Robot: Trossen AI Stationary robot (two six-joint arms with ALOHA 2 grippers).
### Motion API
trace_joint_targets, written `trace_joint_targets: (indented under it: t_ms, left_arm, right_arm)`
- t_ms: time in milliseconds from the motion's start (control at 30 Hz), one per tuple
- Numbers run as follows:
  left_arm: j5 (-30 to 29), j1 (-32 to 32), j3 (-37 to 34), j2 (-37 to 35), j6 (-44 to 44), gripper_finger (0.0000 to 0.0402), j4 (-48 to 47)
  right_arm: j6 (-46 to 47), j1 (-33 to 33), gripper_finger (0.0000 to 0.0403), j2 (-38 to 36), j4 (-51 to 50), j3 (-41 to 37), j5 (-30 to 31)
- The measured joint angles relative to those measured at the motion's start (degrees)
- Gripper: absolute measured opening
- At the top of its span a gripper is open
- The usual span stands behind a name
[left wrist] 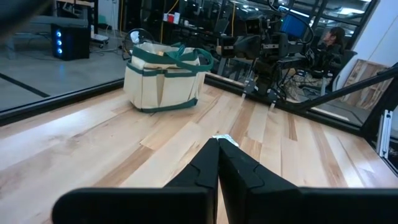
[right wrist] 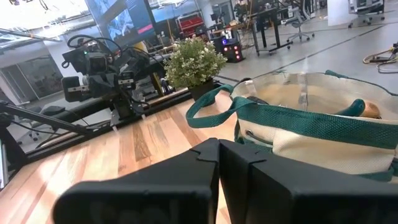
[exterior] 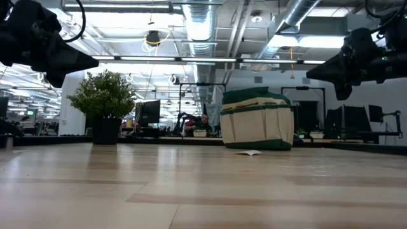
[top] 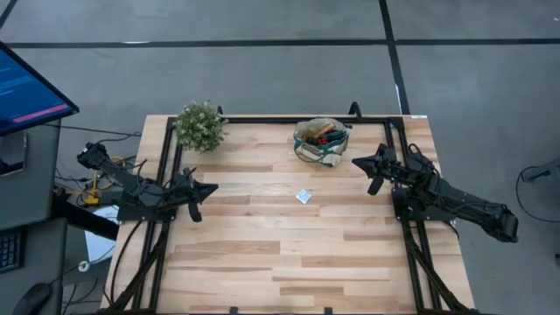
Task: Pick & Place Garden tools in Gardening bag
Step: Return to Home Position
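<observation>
The tan gardening bag (top: pixel 321 142) with green trim stands on its base at the table's far middle; it also shows in the low view (exterior: pixel 257 119). Garden tools (top: pixel 324 133) lie inside it, among them a red-and-black item and a wooden handle end (right wrist: pixel 371 109). My left gripper (top: pixel 213 187) is shut and empty above the table's left side. My right gripper (top: pixel 356 161) is shut and empty just right of the bag, above the table.
A bushy green potted plant (top: pixel 199 127) stands at the far left. A small white square packet (top: pixel 304 196) lies flat at the table's middle. Black frame rails run along the table's left, right and far edges.
</observation>
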Motion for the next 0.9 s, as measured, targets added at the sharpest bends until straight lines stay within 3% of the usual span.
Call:
trace_joint_targets:
  t_ms: [900]
  left_arm:
    - [0.0,0.0,0.0,0.0,0.0,0.0012,0.1]
  right_arm:
    - [0.0,0.0,0.0001,0.0,0.0,0.0,0.0]
